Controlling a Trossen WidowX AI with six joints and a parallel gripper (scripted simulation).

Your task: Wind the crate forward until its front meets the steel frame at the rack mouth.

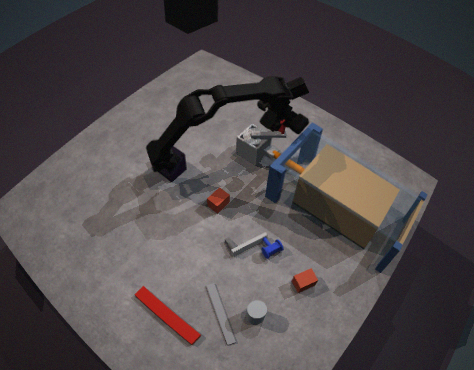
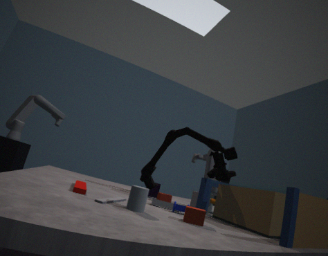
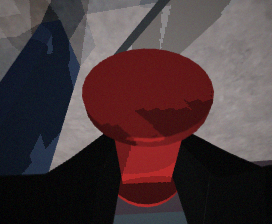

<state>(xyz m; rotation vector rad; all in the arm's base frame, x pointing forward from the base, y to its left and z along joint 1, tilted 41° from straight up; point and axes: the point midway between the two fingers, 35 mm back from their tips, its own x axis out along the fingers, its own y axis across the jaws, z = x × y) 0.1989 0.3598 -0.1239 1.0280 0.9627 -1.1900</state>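
Note:
The tan crate (image 1: 351, 187) (image 2: 248, 207) sits flat in the clear-panelled cubby, its front a short gap behind the blue steel frame (image 1: 275, 184) (image 2: 203, 195) (image 3: 30, 90). An orange strap (image 1: 292, 165) runs from its front towards the grey winch (image 1: 252, 149). The handle's grey arm (image 1: 269, 135) lies level over the winch top; the square key is hidden. My gripper (image 1: 282, 125) (image 3: 143, 132) is shut on the handle's red knob (image 1: 282, 128) (image 3: 148, 90), above the bench beside the winch and near the frame.
A red block (image 1: 218, 200) lies in front of the winch, another (image 1: 305, 280) nearer the bench edge. A toothed grey tool (image 1: 248, 244), a blue spool-shaped piece (image 1: 272, 248), a grey cylinder (image 1: 256, 311), a grey bar (image 1: 221, 315) and a red bar (image 1: 167, 315) are spread over the bench.

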